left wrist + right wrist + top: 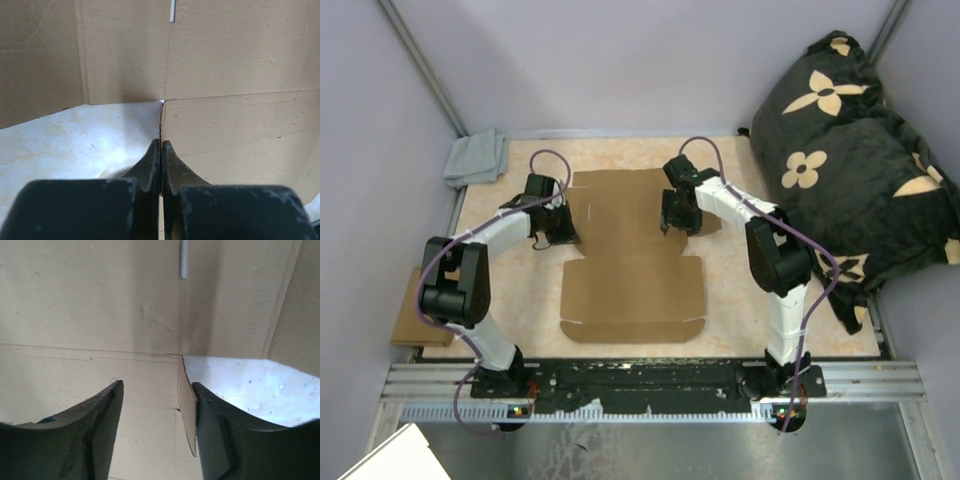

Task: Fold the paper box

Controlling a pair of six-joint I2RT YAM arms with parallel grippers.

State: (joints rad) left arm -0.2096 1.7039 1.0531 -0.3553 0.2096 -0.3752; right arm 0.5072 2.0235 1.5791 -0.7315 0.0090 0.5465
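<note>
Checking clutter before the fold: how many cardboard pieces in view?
2: the paper box, centre of the table; a small cardboard scrap at its left edge, partly behind the left arm.

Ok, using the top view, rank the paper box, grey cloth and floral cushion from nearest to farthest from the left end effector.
1. paper box: touching it, table centre.
2. grey cloth: far-left corner.
3. floral cushion: far right side.
</note>
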